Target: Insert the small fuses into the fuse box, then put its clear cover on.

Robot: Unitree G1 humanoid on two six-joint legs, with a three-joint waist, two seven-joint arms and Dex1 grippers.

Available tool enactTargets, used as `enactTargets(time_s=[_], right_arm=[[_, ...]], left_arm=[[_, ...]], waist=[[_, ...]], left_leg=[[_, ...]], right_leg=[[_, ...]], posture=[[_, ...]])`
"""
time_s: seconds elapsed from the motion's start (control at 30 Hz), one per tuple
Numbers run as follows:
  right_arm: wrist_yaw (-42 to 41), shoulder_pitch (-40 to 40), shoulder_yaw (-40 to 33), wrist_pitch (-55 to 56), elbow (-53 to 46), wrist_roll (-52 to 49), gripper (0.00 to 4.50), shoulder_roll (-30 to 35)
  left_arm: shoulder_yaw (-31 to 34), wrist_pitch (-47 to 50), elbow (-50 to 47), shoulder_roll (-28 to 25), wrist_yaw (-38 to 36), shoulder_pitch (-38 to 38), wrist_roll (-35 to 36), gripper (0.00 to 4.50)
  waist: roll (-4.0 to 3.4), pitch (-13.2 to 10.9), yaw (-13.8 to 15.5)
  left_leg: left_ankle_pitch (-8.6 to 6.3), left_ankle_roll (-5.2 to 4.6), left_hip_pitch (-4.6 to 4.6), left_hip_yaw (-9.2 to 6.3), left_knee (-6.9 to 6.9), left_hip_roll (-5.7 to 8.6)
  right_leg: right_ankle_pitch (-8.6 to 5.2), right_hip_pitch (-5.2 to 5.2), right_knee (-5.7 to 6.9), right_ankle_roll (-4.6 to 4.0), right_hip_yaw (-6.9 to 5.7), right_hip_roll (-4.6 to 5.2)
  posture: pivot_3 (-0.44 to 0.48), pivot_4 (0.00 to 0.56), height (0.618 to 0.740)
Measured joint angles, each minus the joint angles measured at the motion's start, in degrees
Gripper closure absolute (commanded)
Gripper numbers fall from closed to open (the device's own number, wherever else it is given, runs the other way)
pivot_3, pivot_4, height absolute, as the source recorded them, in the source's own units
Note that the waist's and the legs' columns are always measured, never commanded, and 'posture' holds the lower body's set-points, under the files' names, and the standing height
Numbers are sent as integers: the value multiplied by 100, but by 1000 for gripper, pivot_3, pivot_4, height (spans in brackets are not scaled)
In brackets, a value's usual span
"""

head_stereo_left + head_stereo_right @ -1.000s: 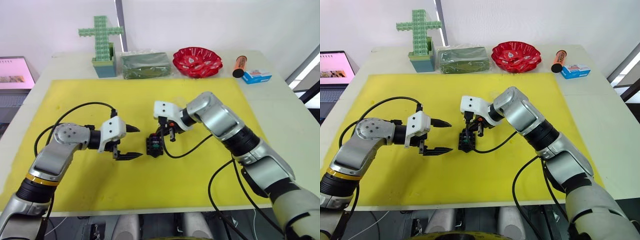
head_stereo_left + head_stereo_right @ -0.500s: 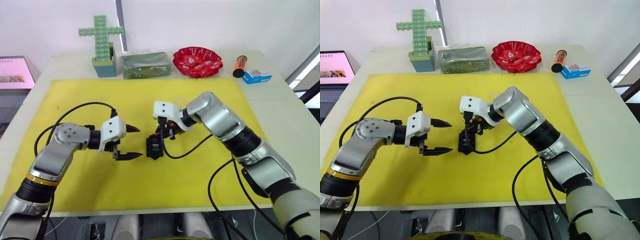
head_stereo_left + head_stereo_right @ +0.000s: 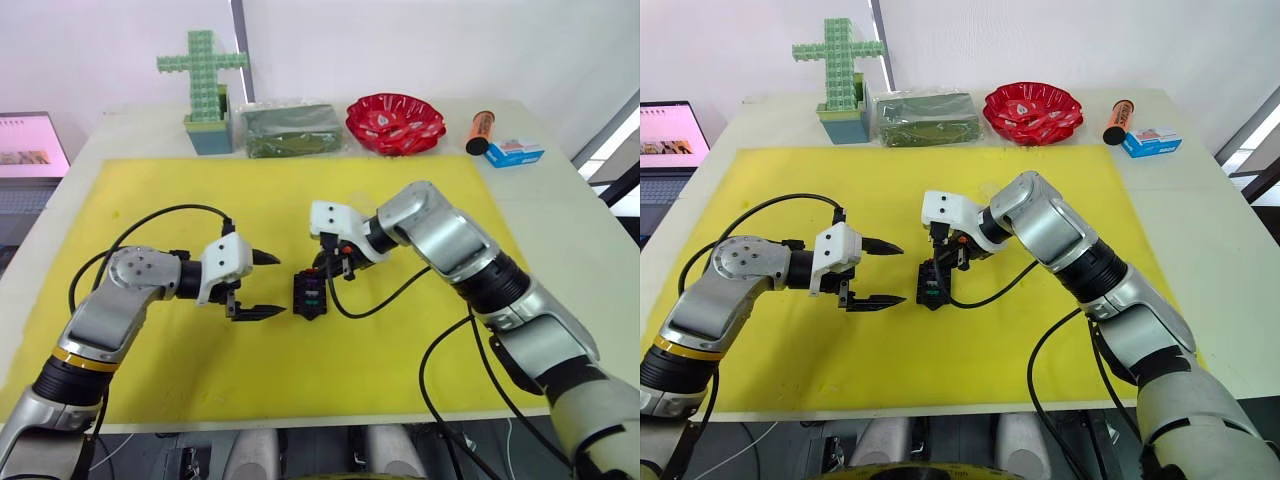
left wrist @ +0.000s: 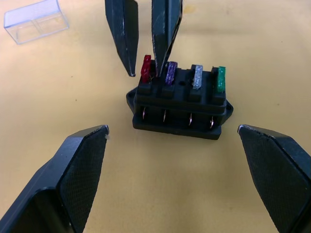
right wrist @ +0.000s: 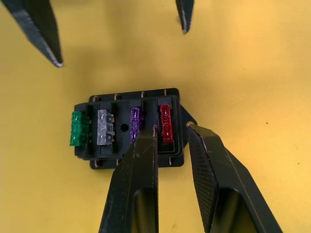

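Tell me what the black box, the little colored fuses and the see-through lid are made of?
The black box looks like matte molded plastic with thin metal pins along its side. The fuses look like glossy, slightly see-through colored plastic. The lid seems clear hard plastic with shiny edges.

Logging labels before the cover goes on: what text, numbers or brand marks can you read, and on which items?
None legible.
Small blue and white box: print too small to read.
Orange cylindrical tube: no readable marking.
Laptop screen: content blurred.
Four coloured blade fuses in the black fuse box: no readable ratings.
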State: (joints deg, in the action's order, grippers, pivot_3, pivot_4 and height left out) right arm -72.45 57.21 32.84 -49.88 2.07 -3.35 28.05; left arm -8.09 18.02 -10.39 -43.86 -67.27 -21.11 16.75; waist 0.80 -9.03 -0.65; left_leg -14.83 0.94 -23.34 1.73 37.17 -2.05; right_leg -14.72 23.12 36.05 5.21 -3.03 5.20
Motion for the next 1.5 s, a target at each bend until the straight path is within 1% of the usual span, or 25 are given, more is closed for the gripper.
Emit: enactTargets(time_s=[0.3,0.37,0.43,0.83,1.03,1.2,1.23,1.27,1.37,1.4,1.5], right_arm=[[12,4,-7,-52,-180,-163,3443,72],[21,4,-7,-51,-180,-192,3129,90],[54,4,-8,-44,-180,-197,2640,94],[127,140,-61,-31,-163,-270,2640,143],[101,155,-229,-25,-122,-377,2640,245],[208,178,-528,37,-115,-561,2640,153],[297,170,-667,106,-107,-615,3044,37],[345,169,-717,178,-107,-652,3243,-21],[428,-47,-842,466,-108,-720,4278,-81],[450,-152,-875,537,-104,-758,4437,-106],[493,-352,-971,679,-48,-887,4437,-216]], left_arm=[[-2,-97,21,0,-10,-3,-4,0],[-2,-104,23,0,-11,-3,-4,0],[-4,-109,31,0,-12,-4,-5,0],[-6,-114,66,4,-13,-5,-9,0],[-6,-116,76,10,-12,-7,-14,0],[-3,-117,87,10,-11,-10,-20,0],[-3,-117,96,10,-11,-12,-21,0],[-4,-117,103,10,-11,-24,-22,0],[4,-121,129,8,-11,-95,-23,0],[3,-123,142,8,-12,-96,-26,0],[3,-136,191,8,-12,-102,-29,0]], waist=[[0,0,2],[0,0,2],[0,0,0],[0,-1,5],[0,-1,1],[0,-1,2],[0,-1,0],[0,-1,-1],[0,-1,22],[0,-1,19],[0,-1,2]], left_leg=[[0,0,-1,0,0,0],[0,0,-1,0,0,0],[0,0,-1,0,0,0],[0,0,-1,0,1,0],[0,0,-2,0,0,0],[0,0,-2,0,0,0],[0,0,-2,0,0,0],[0,0,-2,0,0,0],[0,0,-3,0,1,0],[0,0,-4,2,1,0],[0,0,-4,1,1,0]], right_leg=[[0,1,-1,0,0,0],[0,1,0,0,0,0],[0,1,0,0,0,0],[0,1,-1,0,0,0],[0,2,-1,0,0,0],[0,3,0,0,0,0],[0,3,0,0,0,0],[0,3,0,0,0,0],[0,-1,-1,0,-1,1],[0,-1,-1,1,0,1],[0,2,0,0,0,1]], posture=[[0,150,740],[0,150,740],[0,150,740],[0,150,740],[0,150,740],[0,150,740],[0,150,740],[0,150,740],[0,150,740],[0,150,740],[0,150,740]])
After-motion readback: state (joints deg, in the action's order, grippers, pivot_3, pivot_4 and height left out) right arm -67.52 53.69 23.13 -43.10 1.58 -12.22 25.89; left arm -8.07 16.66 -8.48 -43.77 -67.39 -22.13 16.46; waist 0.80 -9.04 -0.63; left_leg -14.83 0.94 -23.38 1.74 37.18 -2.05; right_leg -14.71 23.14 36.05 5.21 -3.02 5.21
